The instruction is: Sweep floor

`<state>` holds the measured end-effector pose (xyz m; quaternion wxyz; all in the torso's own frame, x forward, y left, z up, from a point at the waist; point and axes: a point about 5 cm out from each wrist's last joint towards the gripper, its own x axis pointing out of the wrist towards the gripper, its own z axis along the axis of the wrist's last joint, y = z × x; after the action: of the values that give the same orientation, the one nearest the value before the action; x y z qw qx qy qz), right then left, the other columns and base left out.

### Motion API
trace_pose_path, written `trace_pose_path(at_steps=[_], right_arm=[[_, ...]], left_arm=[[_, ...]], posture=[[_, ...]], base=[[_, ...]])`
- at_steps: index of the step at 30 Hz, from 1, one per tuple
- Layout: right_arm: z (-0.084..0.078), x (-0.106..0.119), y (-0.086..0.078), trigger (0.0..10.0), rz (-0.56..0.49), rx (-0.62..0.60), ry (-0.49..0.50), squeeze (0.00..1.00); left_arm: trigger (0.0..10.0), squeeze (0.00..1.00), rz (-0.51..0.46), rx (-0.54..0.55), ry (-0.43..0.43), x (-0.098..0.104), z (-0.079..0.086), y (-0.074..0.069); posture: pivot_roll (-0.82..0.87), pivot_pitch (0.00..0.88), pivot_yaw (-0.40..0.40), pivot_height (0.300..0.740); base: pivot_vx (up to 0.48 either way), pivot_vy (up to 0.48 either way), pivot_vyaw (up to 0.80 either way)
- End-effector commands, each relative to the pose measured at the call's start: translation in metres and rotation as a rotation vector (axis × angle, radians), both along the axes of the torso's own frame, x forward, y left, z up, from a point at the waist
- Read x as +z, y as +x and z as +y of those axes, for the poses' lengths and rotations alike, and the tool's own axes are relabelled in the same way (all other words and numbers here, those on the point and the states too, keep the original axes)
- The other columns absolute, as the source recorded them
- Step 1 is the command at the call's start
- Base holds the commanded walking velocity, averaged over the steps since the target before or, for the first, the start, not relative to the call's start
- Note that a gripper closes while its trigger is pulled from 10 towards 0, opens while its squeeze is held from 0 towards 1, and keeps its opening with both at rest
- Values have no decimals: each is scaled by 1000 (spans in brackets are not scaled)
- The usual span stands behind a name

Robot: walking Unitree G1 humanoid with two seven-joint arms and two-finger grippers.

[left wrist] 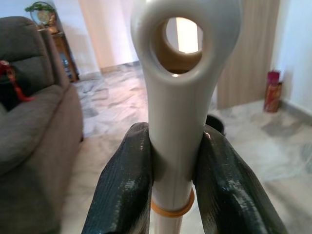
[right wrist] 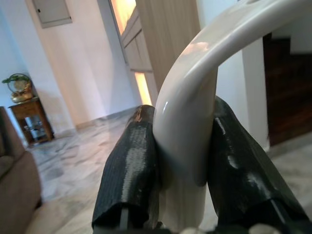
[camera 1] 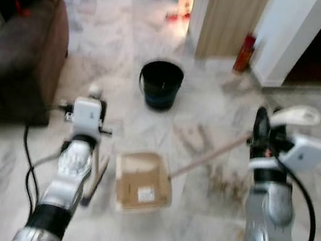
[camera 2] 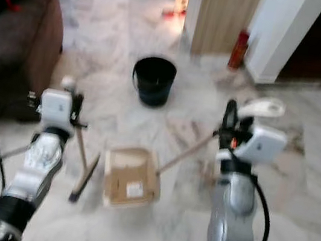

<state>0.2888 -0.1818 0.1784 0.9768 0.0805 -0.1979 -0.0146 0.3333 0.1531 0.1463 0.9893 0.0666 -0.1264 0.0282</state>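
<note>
Left eye view: dustpan between both arms, marble floor around bucket.

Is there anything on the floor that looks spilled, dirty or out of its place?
No. A brownish patch of veining runs on the marble floor, right of the dustpan. It stands out as a dark marking against the pale tiles. The black bucket stands upright; nothing appears spilled from it.

No legible text; white label on the dustpan blurred.
</note>
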Motion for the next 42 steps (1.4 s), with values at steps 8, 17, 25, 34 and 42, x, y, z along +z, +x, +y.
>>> trace_pose_path(at_steps=[8,17,25,34,42], right_arm=[[10,32,-2,10000,-136,40,14,0],[15,35,-2,10000,-143,59,-11,0],[14,35,-2,10000,-136,63,13,0],[18,38,-2,10000,-144,78,-9,0],[19,37,-2,10000,-138,81,12,0]], left_arm=[[10000,0,-66,15,23,13,4,0],[10000,0,-65,21,21,13,4,0],[10000,0,-65,27,23,13,5,0],[10000,0,-69,33,28,13,6,0],[10000,0,-71,39,29,14,7,0]], posture=[[110,99,-8,740],[111,100,-11,740],[110,100,-9,740],[114,98,-6,740],[114,96,-6,740]], base=[[308,0,0],[310,0,0],[308,0,52],[307,0,0],[307,0,340]])
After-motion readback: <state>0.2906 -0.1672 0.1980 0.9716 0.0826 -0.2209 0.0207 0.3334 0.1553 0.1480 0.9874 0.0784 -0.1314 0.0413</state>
